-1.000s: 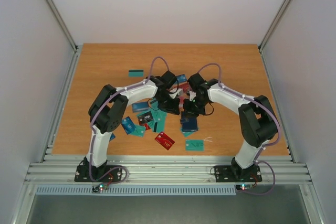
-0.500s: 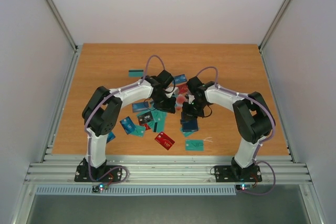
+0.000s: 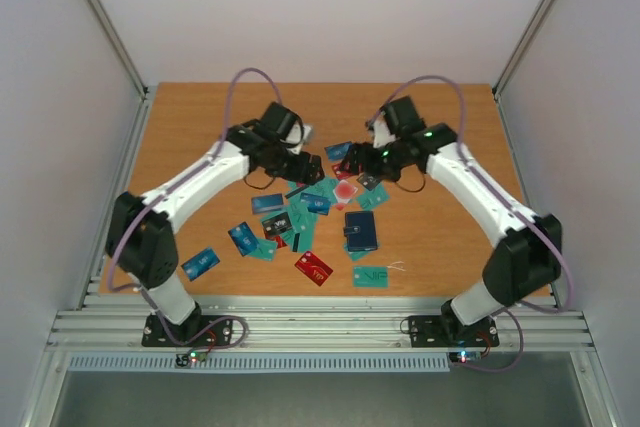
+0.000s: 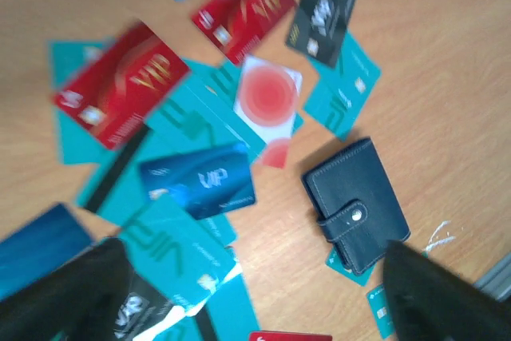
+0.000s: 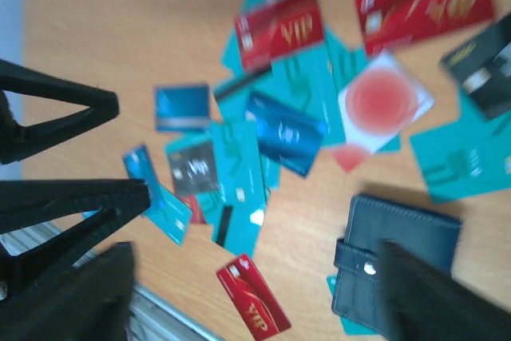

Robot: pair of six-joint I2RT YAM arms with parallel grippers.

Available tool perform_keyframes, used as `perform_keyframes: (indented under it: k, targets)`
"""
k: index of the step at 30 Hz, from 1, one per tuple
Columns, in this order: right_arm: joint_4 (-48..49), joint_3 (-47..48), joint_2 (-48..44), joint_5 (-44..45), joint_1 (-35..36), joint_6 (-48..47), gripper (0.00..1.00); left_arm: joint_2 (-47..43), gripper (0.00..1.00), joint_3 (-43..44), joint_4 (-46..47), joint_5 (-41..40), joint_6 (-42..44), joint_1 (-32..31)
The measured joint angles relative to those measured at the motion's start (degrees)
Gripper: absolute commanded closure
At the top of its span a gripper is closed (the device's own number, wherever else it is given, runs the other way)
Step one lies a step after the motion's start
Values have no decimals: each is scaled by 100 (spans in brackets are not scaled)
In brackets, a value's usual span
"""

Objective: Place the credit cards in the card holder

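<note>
The card holder (image 3: 360, 230) lies closed on the table, clasp tab snapped over its front, also in the left wrist view (image 4: 355, 204) and the right wrist view (image 5: 395, 265). A teal card corner pokes out from under it. Credit cards (image 3: 300, 212) in teal, blue, red and black lie scattered to its left and behind it. My left gripper (image 3: 308, 169) hangs open above the far cards (image 4: 200, 181), holding nothing. My right gripper (image 3: 362, 159) is open too, over the far side of the pile (image 5: 239, 173), with nothing between its fingers.
A white card with a red circle (image 3: 345, 190) lies in the pile. Stray cards: red (image 3: 314, 267), teal with a string (image 3: 370, 276), blue (image 3: 200, 263), teal at the back (image 3: 259, 138). A metal rail (image 3: 320, 322) runs along the near edge.
Both grippers have opened and both arms have risen and swung toward the far side, away from the card holder, which now lies uncovered on the table.
</note>
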Motion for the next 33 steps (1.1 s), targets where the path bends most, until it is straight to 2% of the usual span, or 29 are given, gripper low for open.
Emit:
perform_keyframes:
  k: [5,10,16,25,33]
  targets:
    - [-269,739,-776,181,-695,-323,1,-946,1,15,-203,-348,201,601]
    - [-472,1043,-1318,691,-1172,-717,1,-1784,0,-175,-267,-1019,437,1093]
    - [-284,872,-1974,1473,-1325,-1189,2,-3012,1,-1589,437,-1685,730,1867]
    - [1121,-1143,-3051,2686,-1445,-1696,2,-4677,1,-4605,2787,-2575,1303,2026]
    - [2374,-3436,-3292,3010,-1794,-2131,2,-4964,1,-6411,4743,-2601,1801,2332]
